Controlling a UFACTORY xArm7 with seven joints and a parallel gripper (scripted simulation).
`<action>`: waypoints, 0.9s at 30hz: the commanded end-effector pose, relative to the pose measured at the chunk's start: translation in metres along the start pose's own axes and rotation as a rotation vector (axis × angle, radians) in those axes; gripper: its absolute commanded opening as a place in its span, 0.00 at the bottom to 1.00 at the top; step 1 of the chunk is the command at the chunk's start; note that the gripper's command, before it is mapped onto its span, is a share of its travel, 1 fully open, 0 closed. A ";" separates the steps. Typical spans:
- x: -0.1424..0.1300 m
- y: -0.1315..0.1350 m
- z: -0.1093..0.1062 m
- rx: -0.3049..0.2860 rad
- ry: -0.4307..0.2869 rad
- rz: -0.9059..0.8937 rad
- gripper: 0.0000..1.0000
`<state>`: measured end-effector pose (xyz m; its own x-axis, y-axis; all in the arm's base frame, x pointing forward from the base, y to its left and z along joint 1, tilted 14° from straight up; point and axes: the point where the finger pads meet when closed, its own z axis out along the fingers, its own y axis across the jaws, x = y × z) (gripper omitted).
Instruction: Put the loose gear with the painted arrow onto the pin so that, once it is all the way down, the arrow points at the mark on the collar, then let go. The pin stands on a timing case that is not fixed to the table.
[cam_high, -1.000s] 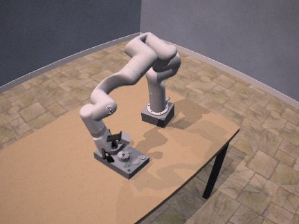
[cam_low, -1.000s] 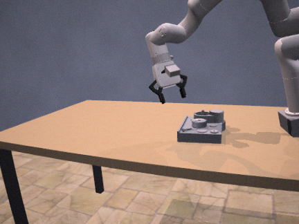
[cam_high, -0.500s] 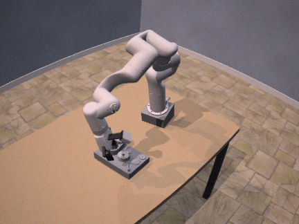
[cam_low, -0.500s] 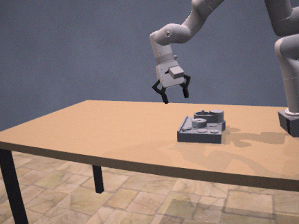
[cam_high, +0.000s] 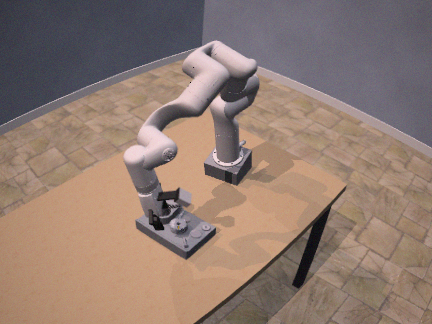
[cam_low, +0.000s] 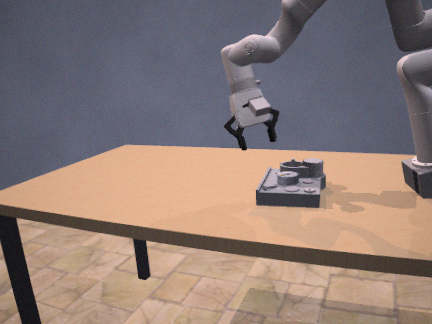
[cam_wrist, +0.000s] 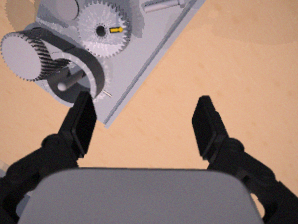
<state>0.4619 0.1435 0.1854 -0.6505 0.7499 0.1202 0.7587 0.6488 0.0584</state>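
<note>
The loose gear (cam_wrist: 97, 22) (cam_high: 178, 226) (cam_low: 287, 177) with a yellow arrow lies flat on the grey timing case (cam_wrist: 150, 40) (cam_high: 160, 242) (cam_low: 287, 199). The pin stands inside a curved collar (cam_wrist: 97, 70) (cam_low: 295, 166), with a thin white mark (cam_wrist: 106, 93) beside the collar's rim. My gripper (cam_wrist: 145, 106) (cam_high: 162, 207) (cam_low: 257, 141) is open and empty. It hangs well above the table beside the case's edge, and one finger is over the case's corner. In the top view the fingers hide the collar and the pin.
A larger toothed gear (cam_wrist: 25, 55) (cam_low: 313, 164) sits on the case next to the collar. A short bolt lies on its side near the case's edge. The arm's base block (cam_high: 227, 167) (cam_low: 420, 177) stands on the table (cam_high: 75, 260) (cam_low: 150, 180) (cam_wrist: 225, 60).
</note>
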 end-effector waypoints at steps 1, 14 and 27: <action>-0.001 -0.003 0.000 -0.009 -0.024 0.002 1.00; -0.003 -0.015 0.004 -0.015 -0.068 0.002 1.00; -0.003 -0.015 0.004 -0.015 -0.068 0.002 1.00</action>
<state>0.4517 0.1326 0.1788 -0.6498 0.7581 0.0552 0.7599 0.6463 0.0695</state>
